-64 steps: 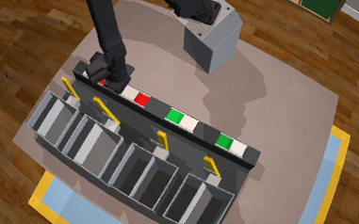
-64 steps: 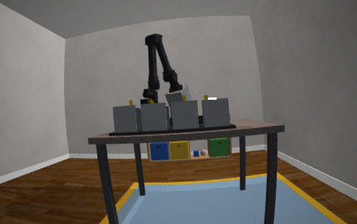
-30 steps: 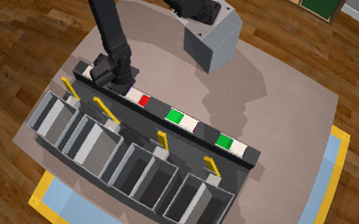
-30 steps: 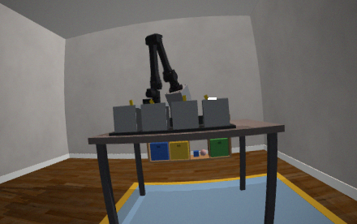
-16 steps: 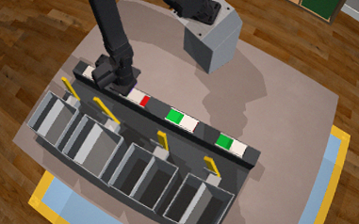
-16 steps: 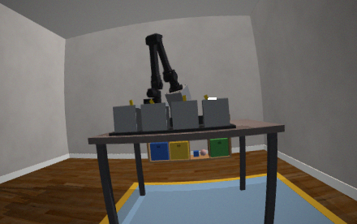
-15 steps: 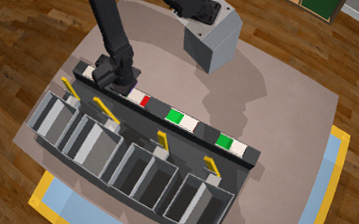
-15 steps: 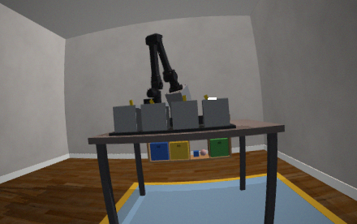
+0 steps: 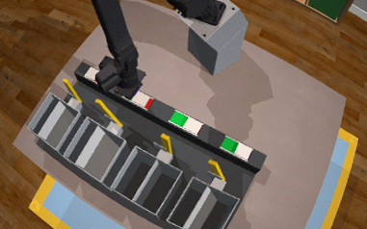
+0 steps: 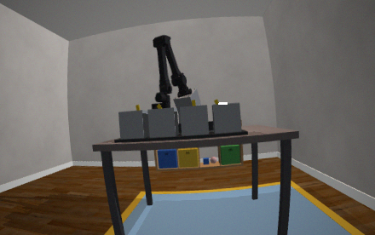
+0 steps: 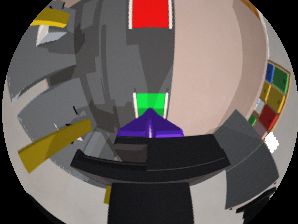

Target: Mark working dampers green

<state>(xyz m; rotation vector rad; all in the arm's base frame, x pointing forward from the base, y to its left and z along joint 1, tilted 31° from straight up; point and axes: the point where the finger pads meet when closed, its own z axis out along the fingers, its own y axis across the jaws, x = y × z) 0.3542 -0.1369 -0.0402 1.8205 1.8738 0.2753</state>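
Observation:
My gripper [image 9: 136, 94] [image 11: 150, 111] is shut and empty, its purple tips low at the second slider, against the left end of its white cover [image 9: 141, 98]. That slider shows a green strip [image 11: 151, 102] left of the tips and a narrow red strip [image 9: 149, 103] at its right end. The leftmost slider has its white cover [image 9: 91, 73] at the left and shows red [image 11: 150, 14]; the arm partly hides it. The third and rightmost sliders show green [image 9: 178, 119] [image 9: 229, 144], covers at the right. Four grey dampers [image 10: 130, 124] [image 10: 162, 123] [image 10: 193, 120] [image 10: 227, 117] stand behind their own sliders.
Yellow handles [image 9: 72, 90] [image 9: 109, 113] [image 9: 166, 144] [image 9: 216, 170] stick up between the dampers and the dark slider bar [image 9: 211, 135]. A grey block [image 9: 216, 44] stands at the back of the table beneath the arm's base. Shelving with coloured bins [image 10: 167, 158] is beyond the table.

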